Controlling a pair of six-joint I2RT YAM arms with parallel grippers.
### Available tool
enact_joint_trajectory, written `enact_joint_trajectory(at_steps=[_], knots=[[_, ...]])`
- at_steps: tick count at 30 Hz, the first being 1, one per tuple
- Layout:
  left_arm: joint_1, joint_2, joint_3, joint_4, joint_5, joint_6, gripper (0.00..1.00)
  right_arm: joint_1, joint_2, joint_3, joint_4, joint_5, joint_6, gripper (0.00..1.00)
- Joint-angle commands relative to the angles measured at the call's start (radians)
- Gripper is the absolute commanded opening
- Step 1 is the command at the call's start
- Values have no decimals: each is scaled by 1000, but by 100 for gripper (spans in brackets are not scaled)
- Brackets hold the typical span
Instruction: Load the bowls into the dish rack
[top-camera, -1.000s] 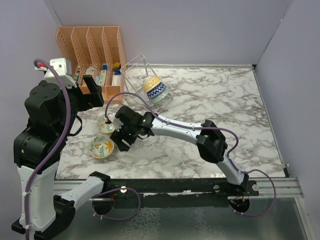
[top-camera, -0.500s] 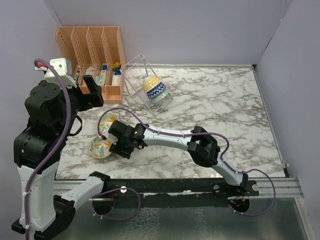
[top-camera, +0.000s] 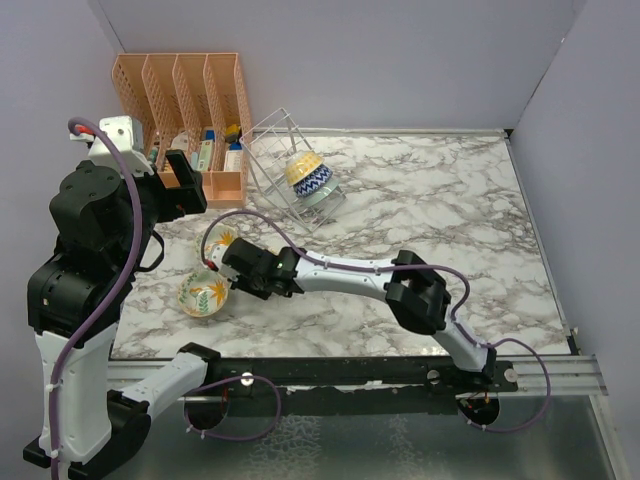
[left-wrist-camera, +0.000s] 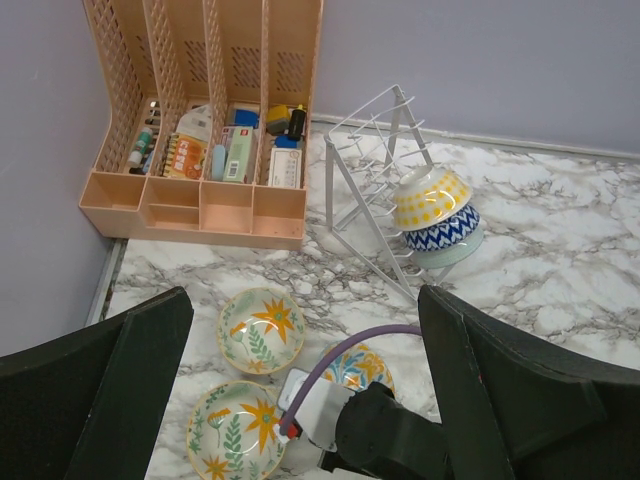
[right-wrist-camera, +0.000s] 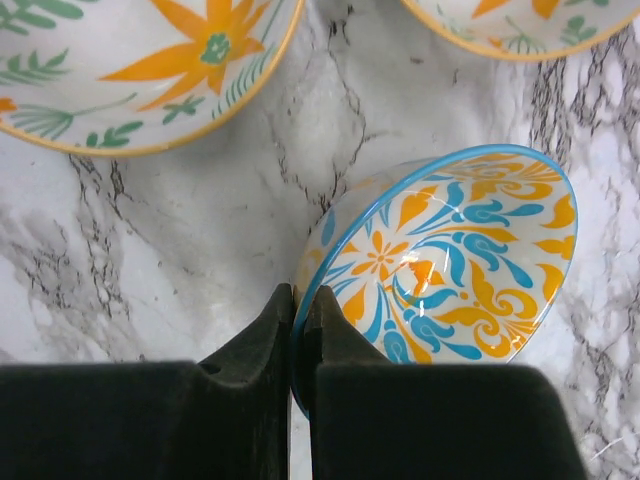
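right claw (right-wrist-camera: 299, 306) pinches a blue-rimmed bowl (right-wrist-camera: 440, 260) with orange-and-blue floral paint.

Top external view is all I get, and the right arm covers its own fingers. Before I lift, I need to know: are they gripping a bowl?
Observer: Yes. The right wrist view shows the right fingers shut on the edge of a round ceramic bowl with a blue rim and orange-and-blue flowers, one finger inside, one outside.
Operator: And the other arm?
Observer: The left wrist view shows the left fingers spread wide with nothing between them.
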Motion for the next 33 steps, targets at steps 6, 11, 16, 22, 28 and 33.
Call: enact_joint_trajectory(at_steps=[6, 11, 16, 22, 28, 33], knots=[[-5, 1, 19, -6, -20, 11, 99, -21, -222, -129, 7, -104, 207, 1], [-6, 3, 19, -1, -11, 11, 99, -122, -362, -160, 102, -320, 377, 1], [-7, 4, 20, 4, 1, 10, 99, -288, -469, -241, 377, -587, 619, 1], [-9, 8, 36, -3, -1, 18, 99, -452, -504, -355, 879, -709, 1016, 1], [-10, 10, 47, -11, -9, 21, 99, -538, -427, -370, 1305, -587, 1310, 1], [-10, 14, 51, -11, -8, 23, 99, -553, -395, -410, 1450, -305, 1396, 1]])
